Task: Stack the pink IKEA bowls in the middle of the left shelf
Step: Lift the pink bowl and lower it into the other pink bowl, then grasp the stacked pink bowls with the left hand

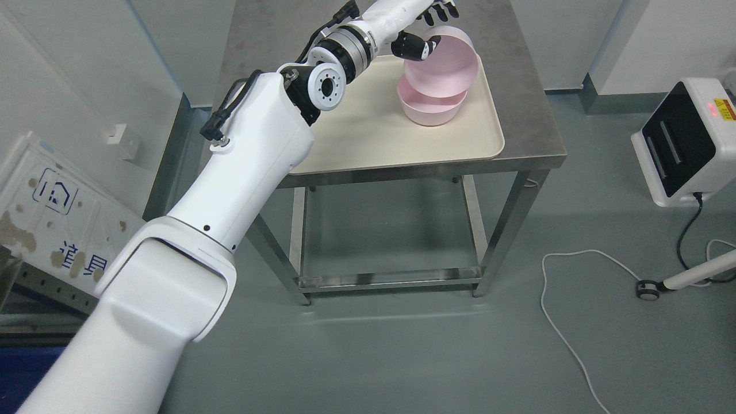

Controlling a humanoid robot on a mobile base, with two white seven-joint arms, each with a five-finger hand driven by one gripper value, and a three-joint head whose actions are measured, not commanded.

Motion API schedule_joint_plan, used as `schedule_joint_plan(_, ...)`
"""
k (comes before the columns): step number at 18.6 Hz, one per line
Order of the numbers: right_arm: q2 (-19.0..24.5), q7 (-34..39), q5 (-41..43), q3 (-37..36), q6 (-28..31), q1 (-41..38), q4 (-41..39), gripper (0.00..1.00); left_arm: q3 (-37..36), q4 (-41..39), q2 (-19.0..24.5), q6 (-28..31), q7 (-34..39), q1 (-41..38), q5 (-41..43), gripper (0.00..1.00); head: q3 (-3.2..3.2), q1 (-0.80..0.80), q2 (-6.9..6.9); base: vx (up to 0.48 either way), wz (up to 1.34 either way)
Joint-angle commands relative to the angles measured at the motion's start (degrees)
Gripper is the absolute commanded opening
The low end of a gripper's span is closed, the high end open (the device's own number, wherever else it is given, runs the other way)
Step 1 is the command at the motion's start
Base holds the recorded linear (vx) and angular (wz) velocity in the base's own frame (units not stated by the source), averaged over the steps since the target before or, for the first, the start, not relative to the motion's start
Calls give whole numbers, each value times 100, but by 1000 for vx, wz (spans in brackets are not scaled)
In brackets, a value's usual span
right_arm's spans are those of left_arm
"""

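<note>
A long white robot arm reaches from the lower left of the view up to a grey stainless-steel tabletop (529, 115) near the top centre. At its end, the left robot hand (422, 29), with black fingers (415, 46), is clamped on the rim of a pale pink round plastic bowl (445, 60): the thumb sits inside the bowl and the other fingers show behind the rim. This held bowl is tilted steeply, its open side facing the camera, and its lower edge rests in or just above a second pale pink round bowl (432, 108) that stands upright. The upright bowl sits on a cream rectangular plastic tray (374, 138), toward the tray's far right part. The tray lies flat on the tabletop. To the right, on the grey floor, stands a white and black box-shaped device (684, 144) with a small red light, and a white cable (566, 322) trails across the floor.
</note>
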State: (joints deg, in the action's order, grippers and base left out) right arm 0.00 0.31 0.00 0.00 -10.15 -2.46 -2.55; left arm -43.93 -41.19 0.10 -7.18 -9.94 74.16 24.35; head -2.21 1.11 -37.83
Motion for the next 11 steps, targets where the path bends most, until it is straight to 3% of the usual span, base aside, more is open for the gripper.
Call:
schedule_joint_plan(1,-100,-5,-44,-62,5,0,1,100,286,32,90,33,-61,-7,193,63,0,0,0,0,0)
schedule_joint_plan(4,-100,-5,-44,-62,5,0,1,100,1051,23,90,-20,-105,-60,149,67,0,0,0,0,0)
schedule_joint_plan(6,-100,-5,-44,-62,5,0,1,100,1587,-82,90,-151,-105,-68,-8,78,0,0,0,0,0)
schedule_joint_plan(8,-100,-5,-44,-62,5,0,1,100,1712,-135,90,-711,-61,-156,-988,93,0,0,0,0,0)
schedule_joint_plan(10,-100,-5,-44,-62,5,0,1,100,1695,-588,90,-1178,-78,-575,-1835,94,0,0,0,0,0)
schedule_joint_plan(11,-100,-5,-44,-62,5,0,1,100,1651,-1027,90,-1232,-122,-961,-1838,97,0,0,0,0,0)
